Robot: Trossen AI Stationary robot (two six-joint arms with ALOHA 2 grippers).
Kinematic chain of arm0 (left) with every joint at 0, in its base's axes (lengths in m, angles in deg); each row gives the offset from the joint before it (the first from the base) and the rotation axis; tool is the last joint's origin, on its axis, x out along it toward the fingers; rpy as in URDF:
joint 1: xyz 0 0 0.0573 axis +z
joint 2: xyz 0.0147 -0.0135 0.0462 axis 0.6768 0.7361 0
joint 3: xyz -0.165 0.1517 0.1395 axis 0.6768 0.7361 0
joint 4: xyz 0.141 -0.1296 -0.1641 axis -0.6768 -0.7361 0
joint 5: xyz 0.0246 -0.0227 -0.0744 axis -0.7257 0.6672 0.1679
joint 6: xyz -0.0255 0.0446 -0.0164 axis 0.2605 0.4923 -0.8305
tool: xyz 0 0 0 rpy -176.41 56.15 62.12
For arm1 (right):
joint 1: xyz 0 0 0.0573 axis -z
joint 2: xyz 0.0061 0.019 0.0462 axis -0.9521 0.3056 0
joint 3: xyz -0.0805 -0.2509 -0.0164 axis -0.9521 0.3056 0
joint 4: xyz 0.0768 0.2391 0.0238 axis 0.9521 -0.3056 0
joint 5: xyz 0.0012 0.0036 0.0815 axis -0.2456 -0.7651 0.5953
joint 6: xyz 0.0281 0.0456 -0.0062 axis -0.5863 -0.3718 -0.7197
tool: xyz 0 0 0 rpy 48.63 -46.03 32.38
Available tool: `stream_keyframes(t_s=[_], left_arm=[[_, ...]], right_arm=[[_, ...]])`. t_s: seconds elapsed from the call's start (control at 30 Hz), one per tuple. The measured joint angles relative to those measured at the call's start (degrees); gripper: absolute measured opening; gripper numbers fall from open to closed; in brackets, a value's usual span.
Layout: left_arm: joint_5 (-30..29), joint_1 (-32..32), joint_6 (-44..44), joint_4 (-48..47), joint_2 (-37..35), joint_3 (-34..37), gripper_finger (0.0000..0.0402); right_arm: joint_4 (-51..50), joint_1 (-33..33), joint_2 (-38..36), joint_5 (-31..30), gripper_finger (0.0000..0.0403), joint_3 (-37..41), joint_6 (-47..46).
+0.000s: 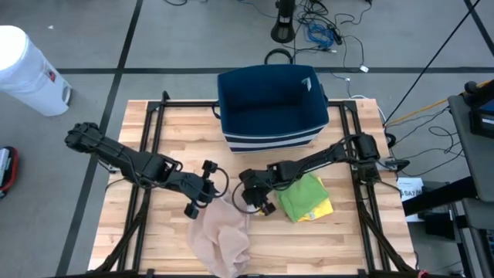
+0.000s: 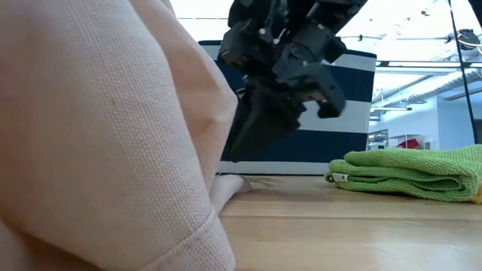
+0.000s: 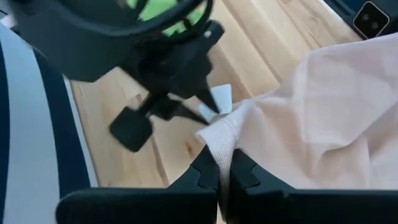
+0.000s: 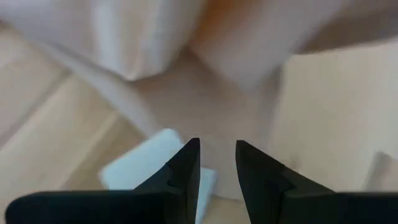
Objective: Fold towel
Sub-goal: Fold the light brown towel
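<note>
On the table's near edge, beige towel [image 1: 222,239] pinched in left hand [image 3: 222,175], right hand [image 4: 217,155] (narrowly parted) beside it

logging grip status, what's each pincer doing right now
left pincer: shut on the beige towel
right pincer: open, just over the towel, holding nothing

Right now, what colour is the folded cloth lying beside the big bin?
Bright green, with a bit of yellow under it: the folded cloth shows best in the high view.

High view looks straight down on whole table [image 1: 340,239]. Low view sits at tabletop level, beige towel [image 2: 98,135] filling its near side. Both wrist views sit close over that same towel.
</note>
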Motion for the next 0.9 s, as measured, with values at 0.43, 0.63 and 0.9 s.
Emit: stream_keyframes(t_s=[0.43,0.63,0.9], left_arm=[[0.04,-2.75,-2.07,-0.01,0.0,0.0,0.0],[0.02,-2.73,-2.01,0.01,0.0,0.0,0.0],[0.06,-2.77,-2.46,0.03,0.0,0.0,0.0]], right_arm=[[8.9,3.04,0.0,8.51,0.0182,1.59,1.91],[14.06,3.11,0.0,9.28,0.0185,5.52,2.45],[23.45,4.13,1.01,5.92,0.0161,9.38,2.97]])
